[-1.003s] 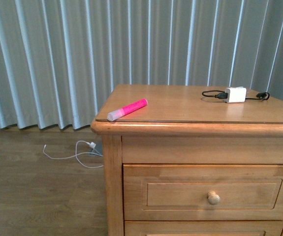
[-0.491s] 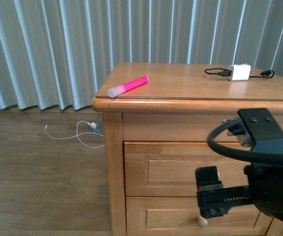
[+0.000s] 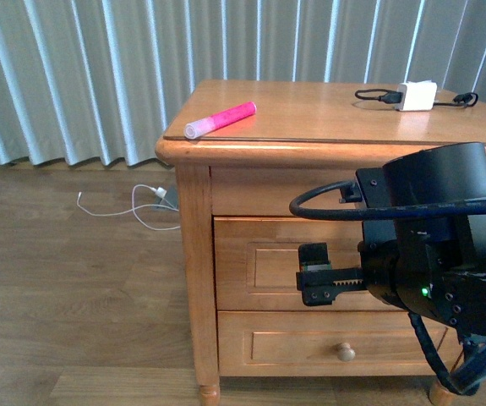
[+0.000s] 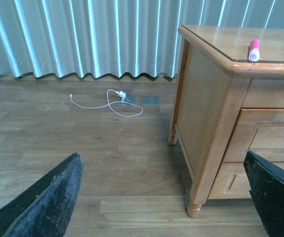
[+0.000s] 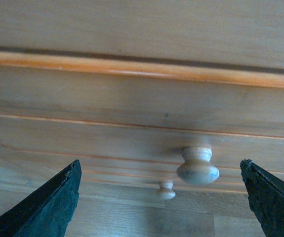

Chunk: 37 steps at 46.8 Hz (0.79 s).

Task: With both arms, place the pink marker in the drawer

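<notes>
Right wrist view has the right arm's fingers (image 5: 45, 207) spread apart near the knob (image 5: 197, 165) of the drawer (image 5: 82, 108) (no contact yet), while the pink marker (image 3: 220, 119) lies up-left of that knob on the counter (image 3: 310, 101), long axis diagonal, nearer the left arm's fingers (image 4: 48, 202), also parted.

right arm (image 3: 433, 245): risen further into view | drawer (image 3: 255, 264): front now partly covered
</notes>
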{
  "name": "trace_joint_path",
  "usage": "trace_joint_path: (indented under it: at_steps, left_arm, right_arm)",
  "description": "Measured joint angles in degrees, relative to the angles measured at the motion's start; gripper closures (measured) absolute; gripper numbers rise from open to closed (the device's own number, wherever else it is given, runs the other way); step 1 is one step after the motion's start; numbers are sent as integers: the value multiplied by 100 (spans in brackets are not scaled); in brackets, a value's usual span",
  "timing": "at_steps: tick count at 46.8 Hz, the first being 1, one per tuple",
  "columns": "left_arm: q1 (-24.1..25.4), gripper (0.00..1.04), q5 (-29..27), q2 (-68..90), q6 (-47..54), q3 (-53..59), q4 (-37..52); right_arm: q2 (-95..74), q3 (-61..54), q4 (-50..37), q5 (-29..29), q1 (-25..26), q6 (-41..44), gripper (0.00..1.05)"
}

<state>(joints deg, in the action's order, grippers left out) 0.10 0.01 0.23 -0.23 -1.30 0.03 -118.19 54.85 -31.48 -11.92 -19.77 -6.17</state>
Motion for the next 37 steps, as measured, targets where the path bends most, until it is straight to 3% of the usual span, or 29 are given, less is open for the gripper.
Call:
trace_joint_path:
  at_steps: [31, 37]
  left_arm:
    - [0, 6, 0, 0, 0, 0, 0]
    - [0, 6, 0, 0, -2, 0, 0]
  right_arm:
    - [-601, 208, -417, -256, 245, -52, 9]
    - [-608, 208, -431, -212, 243, -50, 25]
